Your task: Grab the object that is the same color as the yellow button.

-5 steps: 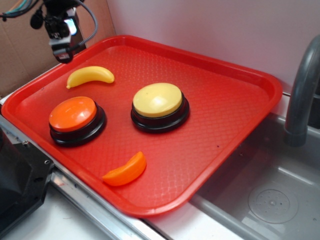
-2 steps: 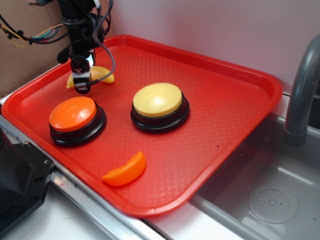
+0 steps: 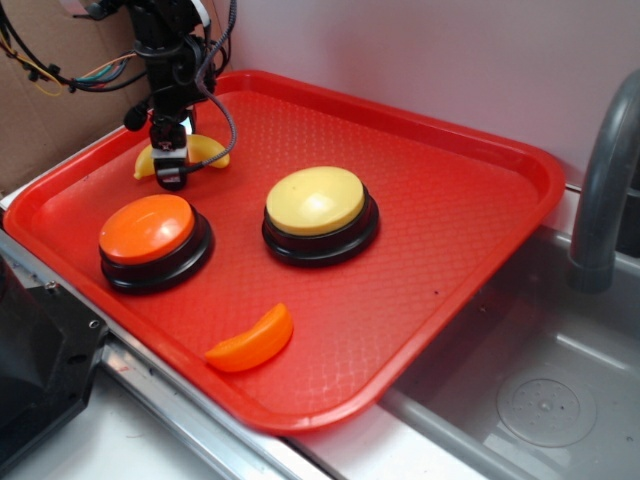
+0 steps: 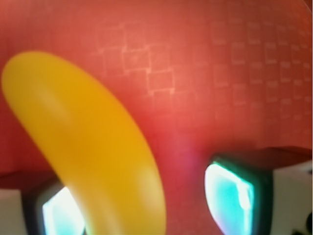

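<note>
Hand (image 3: 170, 172) low over banana (image 3: 208, 152), hiding its middle, fingers (image 4: 234, 196) apart around it, wrist view blurred

A kitchen-like test setup. A grey sink (image 3: 540, 400) with a tap (image 3: 605, 190) sits beside a red tray (image 3: 450, 200). Loose wires (image 3: 60, 65) and cardboard (image 3: 50, 120) suggest a lab.

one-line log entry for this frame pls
phase: descend on banana | gripper: open, fingers straddling it, not closed | tray: yellow button untouched
</note>
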Controlling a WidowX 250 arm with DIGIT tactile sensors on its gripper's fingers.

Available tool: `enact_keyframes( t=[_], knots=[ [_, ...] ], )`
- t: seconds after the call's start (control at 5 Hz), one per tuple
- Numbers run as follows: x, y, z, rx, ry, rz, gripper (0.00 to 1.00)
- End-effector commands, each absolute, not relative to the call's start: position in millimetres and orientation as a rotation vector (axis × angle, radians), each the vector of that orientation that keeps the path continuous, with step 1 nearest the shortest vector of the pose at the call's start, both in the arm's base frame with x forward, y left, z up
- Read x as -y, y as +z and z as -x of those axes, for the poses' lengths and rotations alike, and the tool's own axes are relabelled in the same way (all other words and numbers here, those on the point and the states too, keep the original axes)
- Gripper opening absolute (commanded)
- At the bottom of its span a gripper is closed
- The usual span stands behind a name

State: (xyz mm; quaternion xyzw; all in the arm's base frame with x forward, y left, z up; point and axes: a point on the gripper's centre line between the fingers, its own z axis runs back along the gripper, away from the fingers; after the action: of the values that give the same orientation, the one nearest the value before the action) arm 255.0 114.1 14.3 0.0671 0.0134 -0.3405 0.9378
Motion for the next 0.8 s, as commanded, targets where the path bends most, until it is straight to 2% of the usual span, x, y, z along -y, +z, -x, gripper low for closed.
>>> enact_keyframes(
  t=[0.0,0.4,0.6],
  knots=[
    [-109,20,-262,0.067,-0.638,-0.099,0.0],
    [-96,41,-251,0.11,-0.476,-0.15,0.0],
    [-83,70,-246,0.089,-0.294,-0.169,0.0]
  ],
)
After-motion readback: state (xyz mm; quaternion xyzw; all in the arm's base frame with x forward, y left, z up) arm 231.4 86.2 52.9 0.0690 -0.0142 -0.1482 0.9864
